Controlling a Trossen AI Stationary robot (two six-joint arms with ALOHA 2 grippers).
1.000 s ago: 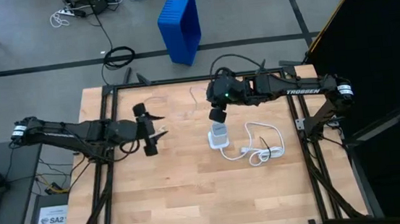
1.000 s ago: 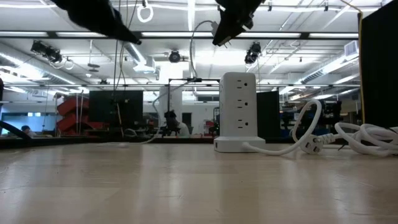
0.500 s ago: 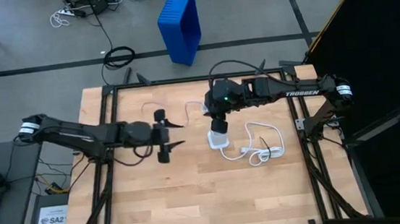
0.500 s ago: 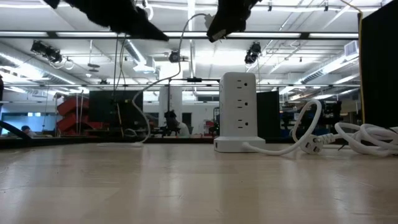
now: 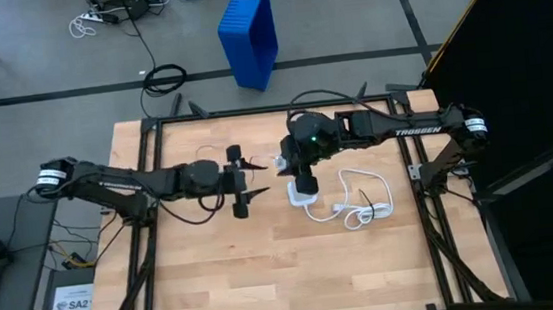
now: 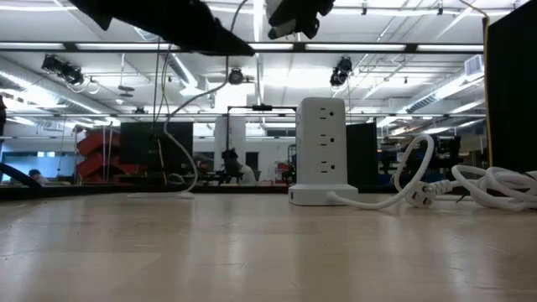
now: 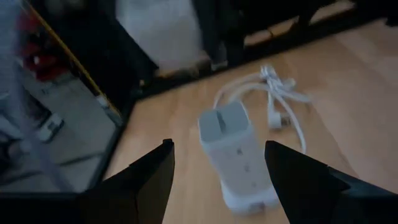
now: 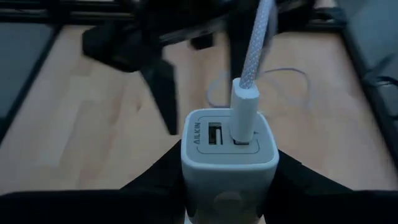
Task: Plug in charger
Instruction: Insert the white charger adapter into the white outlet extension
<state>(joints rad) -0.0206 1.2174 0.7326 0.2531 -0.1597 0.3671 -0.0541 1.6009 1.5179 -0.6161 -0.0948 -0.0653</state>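
The charger (image 8: 229,152) is a small white brick with a braided white cable (image 8: 252,56) plugged into one port. My right gripper (image 8: 229,171) is shut on it, high above the table and just left of the white power tower (image 5: 305,198). The tower stands upright on its base on the wood. The cable (image 6: 180,134) hangs slack from the charger down to the table. My left gripper (image 5: 259,179) hovers open, level, a little left of the charger, pointing at the tower (image 7: 236,152). Its fingers hold nothing. My right gripper pinches the charger's two opposite side walls (image 8: 189,168) between its two fingers, below the port face (image 8: 227,134). The fingers slant down toward the table's left. The brick is lifted clear of the table and the tower, port face toward the wrist camera; its far end is hidden.
The tower's thick white power cord (image 5: 361,203) lies coiled on the table to its right. A blue crate (image 5: 251,32) stands on the floor beyond the far edge. A black frame rims the table. Bare wood stretches along the near half.
My left gripper has travelled toward the table's right edge, toward the tower and the charger, staying open. My right gripper has swung its fingers toward the table's left with the charger still held, and the hanging cable has swung with it.
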